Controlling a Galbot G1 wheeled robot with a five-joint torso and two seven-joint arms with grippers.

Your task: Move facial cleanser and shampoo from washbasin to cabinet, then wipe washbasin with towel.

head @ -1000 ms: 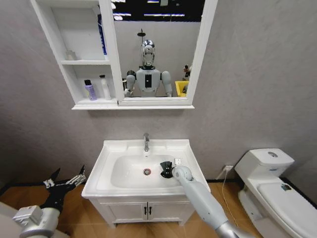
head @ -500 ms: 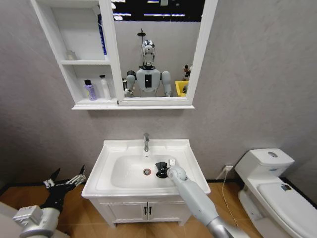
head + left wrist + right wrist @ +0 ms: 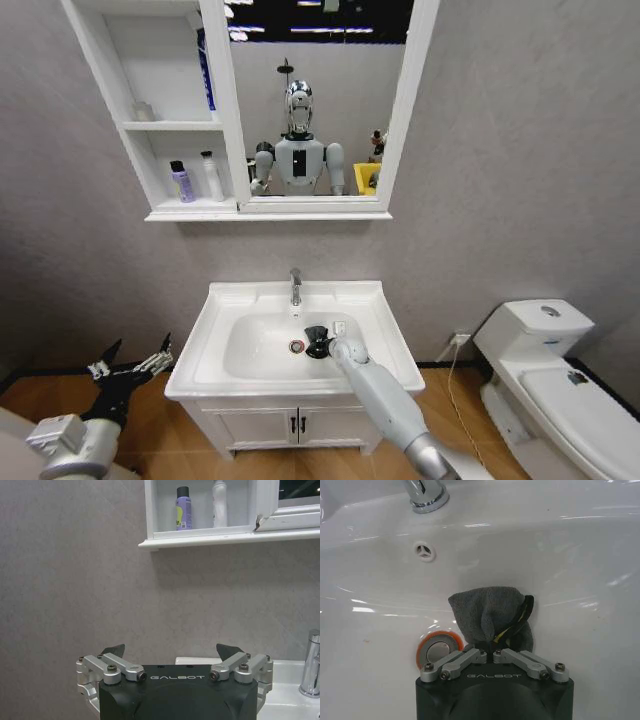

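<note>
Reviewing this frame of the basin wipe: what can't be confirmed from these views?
- Right tool, right wrist view: shut on the towel; its fingertips are buried in the cloth, and whether the cloth touches the washbasin underneath is hidden.
- Head view: the towel is too small to show folds.
- Two bottles on the cabinet: labels too small to read.
- Left wrist view: the tap is cut by the edge; the left tool is open.

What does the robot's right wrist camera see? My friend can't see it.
The right gripper holds a dark grey towel against the white washbasin, beside the drain. The shiny tap stands past it.
</note>
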